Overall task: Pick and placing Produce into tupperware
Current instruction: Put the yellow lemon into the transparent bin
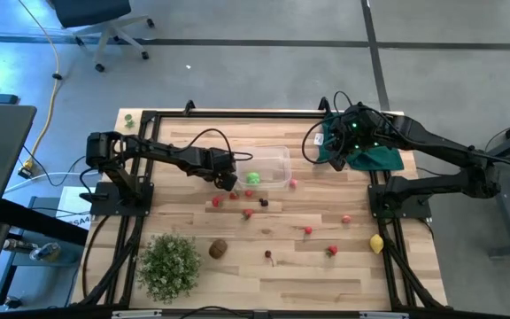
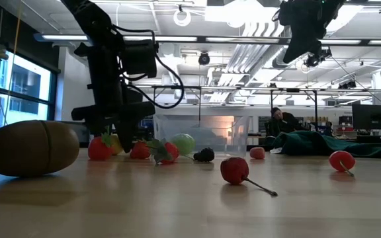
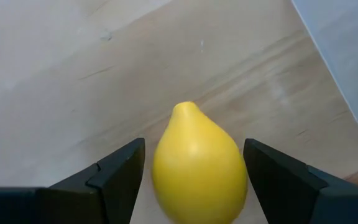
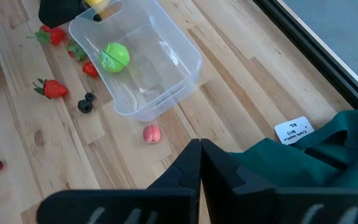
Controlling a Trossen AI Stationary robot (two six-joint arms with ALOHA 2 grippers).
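Observation:
A yellow lemon (image 3: 199, 165) lies between the two fingers of my left gripper (image 1: 228, 182), which stands open and low beside the near left corner of the clear tupperware (image 1: 280, 158). A green ball (image 4: 114, 56) rests on the tub's floor. Small red fruits (image 1: 247, 213) lie scattered on the wooden table. A brown kiwi (image 1: 218, 249) and a second lemon (image 1: 376, 244) lie near the front. My right gripper (image 4: 201, 155) is shut and hangs high over the far right of the table, above the dark green cloth (image 1: 379, 158). My left gripper comes at the lemon from above, slightly slanted, with one finger (image 3: 117, 177) on each long side of it. A thin gap shows at one finger. The other finger (image 3: 278, 180) stands right against the lemon. I cannot tell whether it touches.
A bushy green plant (image 1: 168, 264) stands at the near left corner. A dark berry (image 4: 86, 104) and a strawberry (image 4: 51, 89) lie just before the tub, and a pink fruit (image 4: 151, 134) lies at its right end. The black frame (image 1: 237, 113) runs along the table's edges.

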